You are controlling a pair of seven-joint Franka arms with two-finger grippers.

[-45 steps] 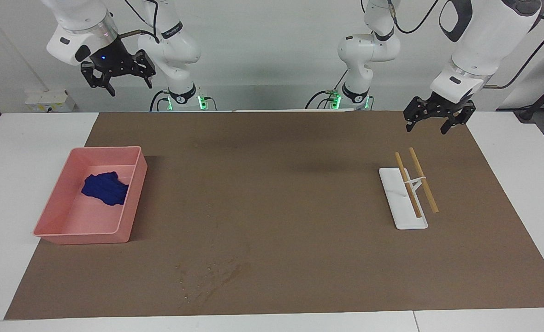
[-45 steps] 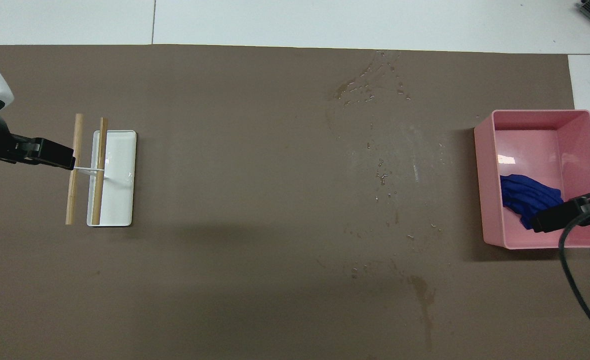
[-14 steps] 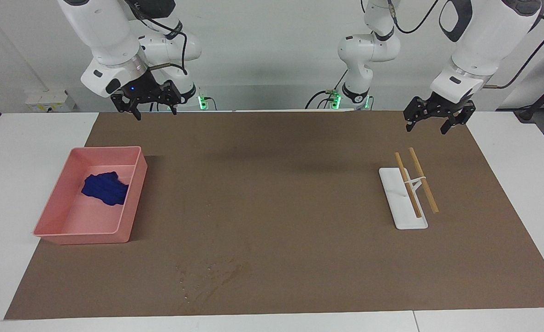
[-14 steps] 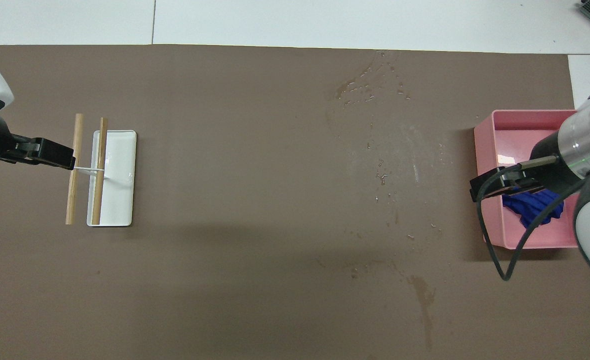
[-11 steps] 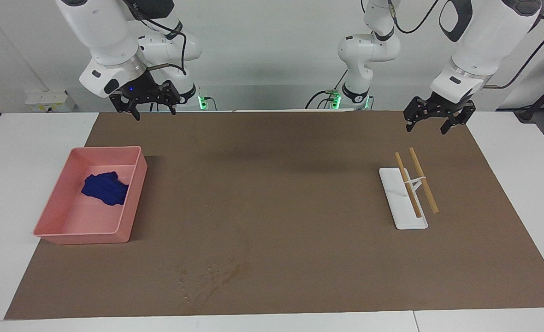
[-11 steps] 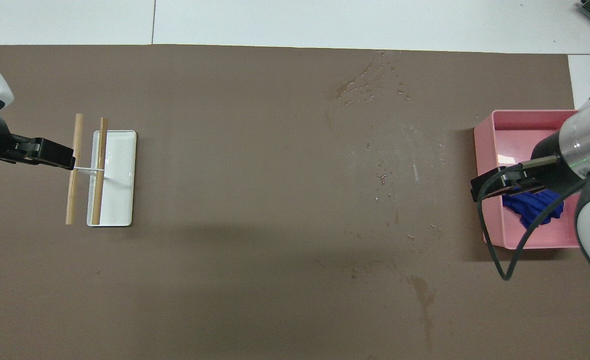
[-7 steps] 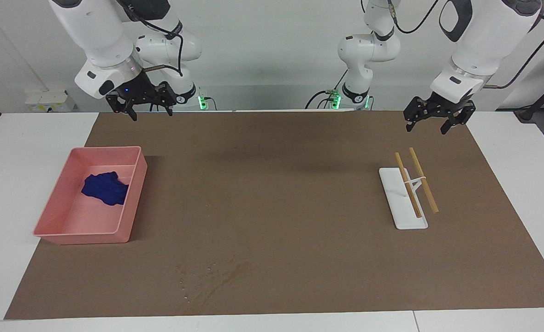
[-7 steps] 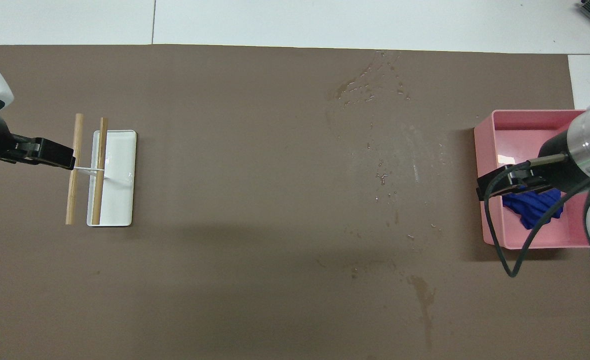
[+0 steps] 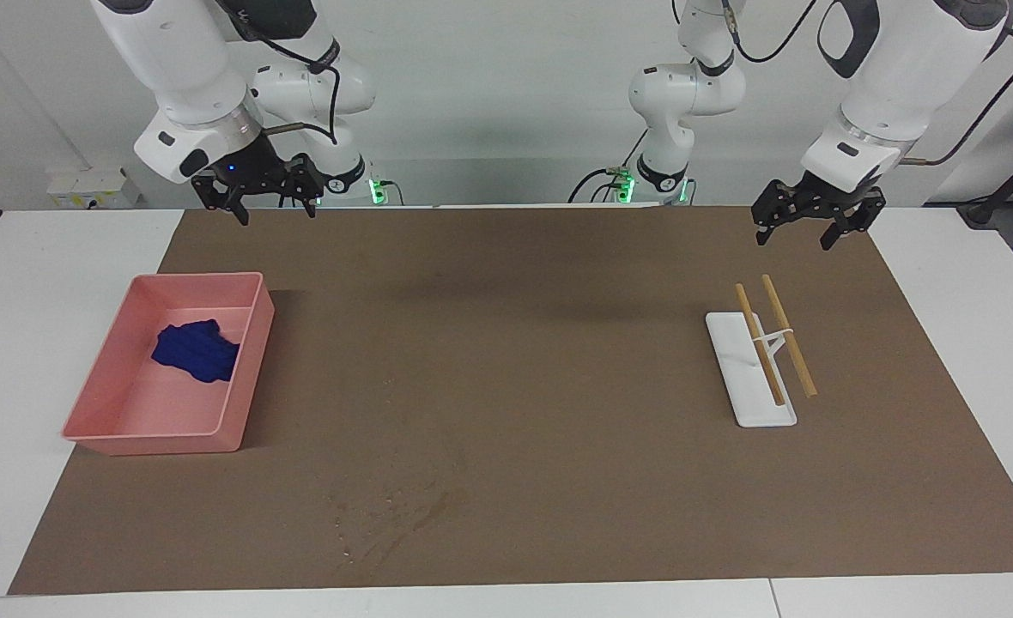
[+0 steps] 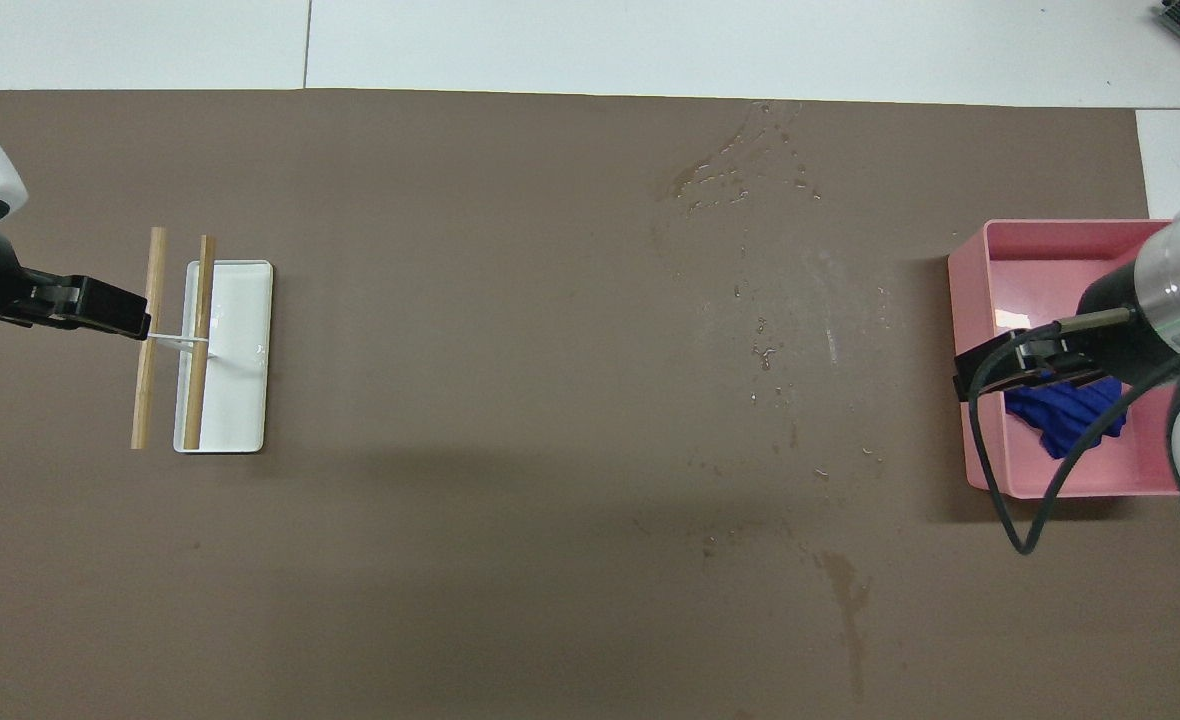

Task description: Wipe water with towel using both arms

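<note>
Right gripper (image 9: 255, 202): upper left of facing view, raised, jaws spread, empty. Left gripper (image 9: 809, 225): upper right, waiting, spread, empty. Towel (image 9: 195, 350): inside pink tray (image 9: 120, 429), left. Water (image 9: 391, 519): lower centre on brown mat (image 9: 524, 360). White rack (image 9: 760, 369): right. Nothing obstructs the towel.

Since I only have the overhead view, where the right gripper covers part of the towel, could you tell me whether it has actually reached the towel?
Observer: No. The right gripper hangs open, high in the air, well clear of the pink tray; the towel lies untouched inside.
Operator: Does the left gripper touch the wooden sticks?
Observer: No. The left gripper hangs open in the air, clear of the wooden sticks and the white rack.
</note>
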